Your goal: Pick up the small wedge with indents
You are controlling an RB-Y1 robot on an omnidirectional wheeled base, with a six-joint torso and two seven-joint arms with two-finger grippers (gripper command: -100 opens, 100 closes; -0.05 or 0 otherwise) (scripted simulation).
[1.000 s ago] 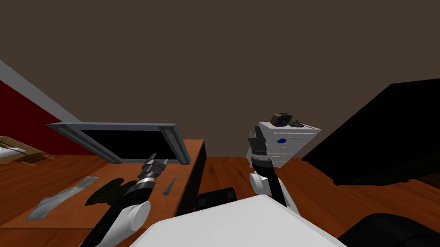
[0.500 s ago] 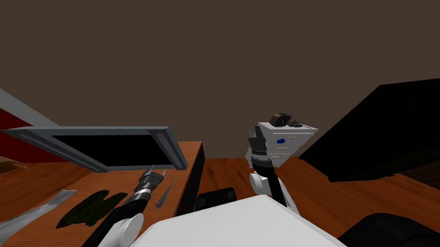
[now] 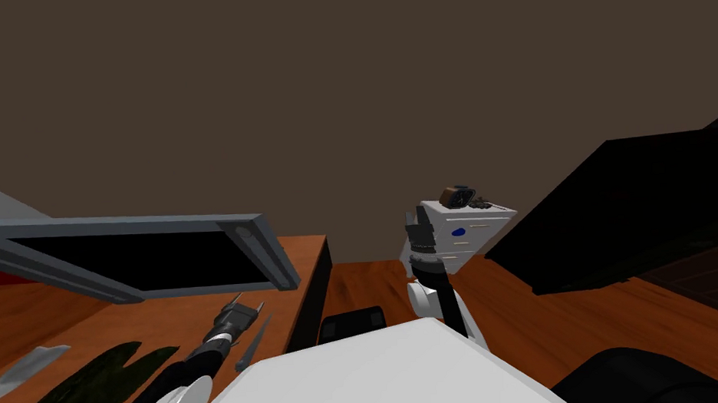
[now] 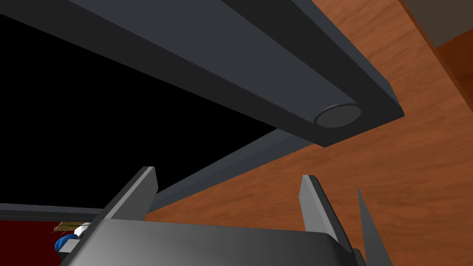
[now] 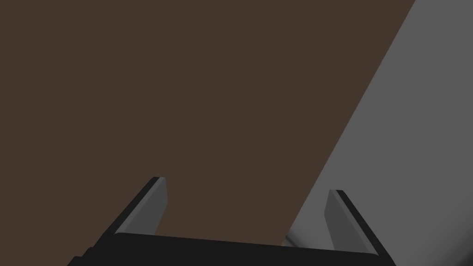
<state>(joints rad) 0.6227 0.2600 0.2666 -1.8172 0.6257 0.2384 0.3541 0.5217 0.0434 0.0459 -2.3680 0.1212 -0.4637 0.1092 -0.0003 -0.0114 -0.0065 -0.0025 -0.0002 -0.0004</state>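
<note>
The small wedge (image 3: 251, 343) is a slim grey sliver tapering to a point, lying flat on the wooden tabletop (image 3: 311, 263) near its right edge. My left gripper (image 3: 249, 299) hovers low just left of it, open, with nothing between its fingers. In the left wrist view the wedge's tip (image 4: 369, 228) shows just outside one finger (image 4: 316, 203) of the left gripper (image 4: 228, 178). My right gripper (image 3: 420, 221) is raised beside the table, open and empty (image 5: 247, 188).
A grey-framed black panel (image 3: 264, 246) leans over the table just beyond the left gripper, its corner (image 4: 351, 111) close ahead. A dark green flat shape (image 3: 90, 382) and a pale grey strip (image 3: 20, 368) lie further left. A white drawer unit (image 3: 470, 232) stands behind the right arm.
The table, frame and flat things slid left and down in the picture. The left gripper stays open beside the wedge; the right arm has not moved.
</note>
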